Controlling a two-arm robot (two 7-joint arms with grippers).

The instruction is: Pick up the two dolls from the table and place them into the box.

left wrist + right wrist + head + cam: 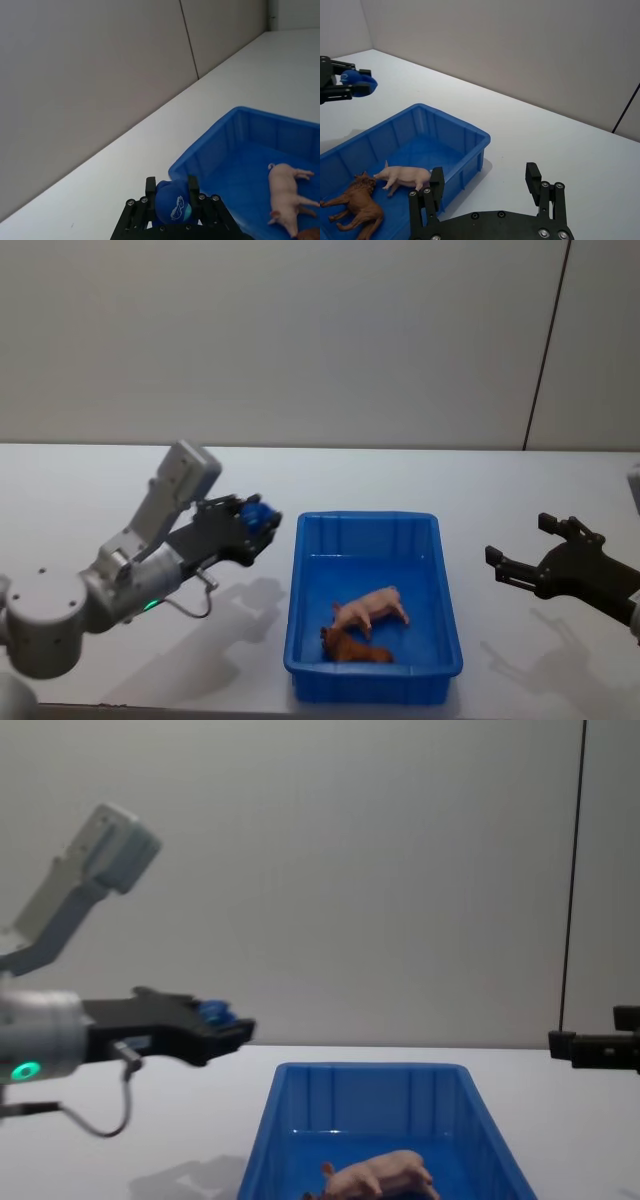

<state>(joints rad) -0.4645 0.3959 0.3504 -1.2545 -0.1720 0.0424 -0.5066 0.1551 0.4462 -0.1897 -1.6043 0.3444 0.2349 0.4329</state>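
The left gripper [258, 520], left of centre in the head view, is clamped on the blue doll [174, 205] and holds it in the air just left of the box [300, 580], probably short of its rim. This looks like the carry step; next it must travel right until the doll is over the open box, then let go. The pink pig [372, 608] already lies inside, beside a brown animal figure [352, 645]. The right gripper [530, 562], fingers spread and empty, hovers over the table [520, 490] at right.
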